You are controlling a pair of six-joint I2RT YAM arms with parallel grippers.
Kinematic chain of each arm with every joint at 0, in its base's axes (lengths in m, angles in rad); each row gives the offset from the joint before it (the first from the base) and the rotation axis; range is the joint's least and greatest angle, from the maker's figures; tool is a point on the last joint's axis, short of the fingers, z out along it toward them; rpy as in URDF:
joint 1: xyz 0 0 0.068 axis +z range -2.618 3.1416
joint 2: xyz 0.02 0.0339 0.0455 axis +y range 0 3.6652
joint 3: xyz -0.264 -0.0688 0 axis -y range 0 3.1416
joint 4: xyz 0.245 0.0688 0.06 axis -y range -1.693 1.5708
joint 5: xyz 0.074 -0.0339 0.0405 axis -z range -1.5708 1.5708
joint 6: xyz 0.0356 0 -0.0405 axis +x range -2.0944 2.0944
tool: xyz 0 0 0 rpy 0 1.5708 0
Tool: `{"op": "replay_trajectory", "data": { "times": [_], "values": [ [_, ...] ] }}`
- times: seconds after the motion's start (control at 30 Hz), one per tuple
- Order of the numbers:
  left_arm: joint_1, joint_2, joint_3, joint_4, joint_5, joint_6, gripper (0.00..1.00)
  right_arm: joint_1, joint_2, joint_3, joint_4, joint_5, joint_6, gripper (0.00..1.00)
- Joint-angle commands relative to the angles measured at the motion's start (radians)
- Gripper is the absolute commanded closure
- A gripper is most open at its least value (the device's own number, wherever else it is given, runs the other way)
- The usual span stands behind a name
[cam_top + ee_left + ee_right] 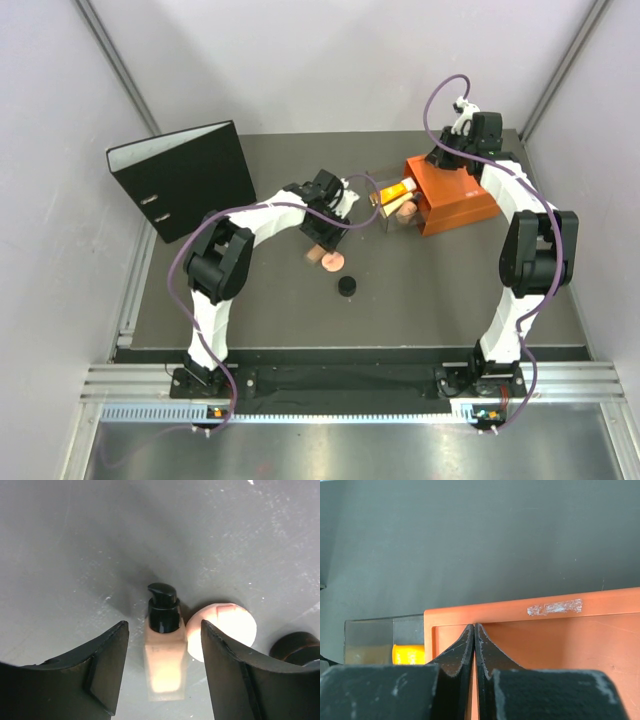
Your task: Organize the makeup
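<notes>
Two cosmetics, a round compact (332,262) and black jar (347,286), lay on the table (270,310) from above; left gripper (164,627) stood spread either side of a pump bottle (165,672), print unreadable; right gripper (474,640) pressed together over the orange box (545,655).

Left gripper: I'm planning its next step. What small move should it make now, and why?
Probably lower and close on the pump bottle. The left gripper is open, the bottle lies on the table between its fingers, roughly centred, and the pink compact sits just beside it, so a straight descent seems cleanest.
</notes>
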State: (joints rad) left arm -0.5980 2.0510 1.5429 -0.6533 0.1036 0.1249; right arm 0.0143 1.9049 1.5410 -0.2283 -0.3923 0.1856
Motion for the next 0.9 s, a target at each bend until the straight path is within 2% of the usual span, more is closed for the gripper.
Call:
{"op": "replay_trajectory", "data": {
  "times": [0.0,0.1,0.17,0.23,0.27,0.37,0.57,0.67,0.7,0.83,0.87],
  "values": [
    [0.004,-0.041,0.029,0.033,0.03,-0.018,0.36,-0.005,0.111,-0.067,-0.267,0.061,-0.026,1.0],
    [0.012,-0.06,0.02,0.053,0.022,-0.019,0.37,-0.007,0.114,-0.068,-0.269,0.061,-0.026,1.0],
    [0.024,-0.068,0.014,0.058,0.028,-0.022,0.42,-0.007,0.117,-0.067,-0.272,0.061,-0.025,1.0],
    [0.039,-0.066,0.01,0.057,0.041,-0.031,0.49,-0.007,0.12,-0.068,-0.273,0.061,-0.028,1.0],
    [0.044,-0.065,0.01,0.057,0.048,-0.034,0.6,-0.007,0.12,-0.068,-0.272,0.061,-0.026,1.0],
    [0.066,-0.064,0.002,0.061,0.079,-0.048,0.69,-0.007,0.12,-0.07,-0.273,0.061,-0.026,1.0],
    [0.07,-0.055,0.005,0.032,0.047,-0.011,0.61,-0.007,0.126,-0.065,-0.275,0.063,-0.026,1.0],
    [0.07,-0.051,0.008,0.024,0.039,0.002,0.71,-0.007,0.131,-0.061,-0.276,0.063,-0.026,1.0],
    [0.07,-0.051,0.009,0.021,0.039,0.002,0.8,-0.005,0.131,-0.061,-0.276,0.063,-0.026,1.0],
    [0.07,-0.032,0.046,0.009,0.053,-0.004,1.0,-0.007,0.131,-0.059,-0.276,0.063,-0.026,1.0],
    [0.07,-0.032,0.054,0.007,0.057,-0.007,1.0,-0.007,0.131,-0.061,-0.276,0.063,-0.026,1.0]
  ]
}}
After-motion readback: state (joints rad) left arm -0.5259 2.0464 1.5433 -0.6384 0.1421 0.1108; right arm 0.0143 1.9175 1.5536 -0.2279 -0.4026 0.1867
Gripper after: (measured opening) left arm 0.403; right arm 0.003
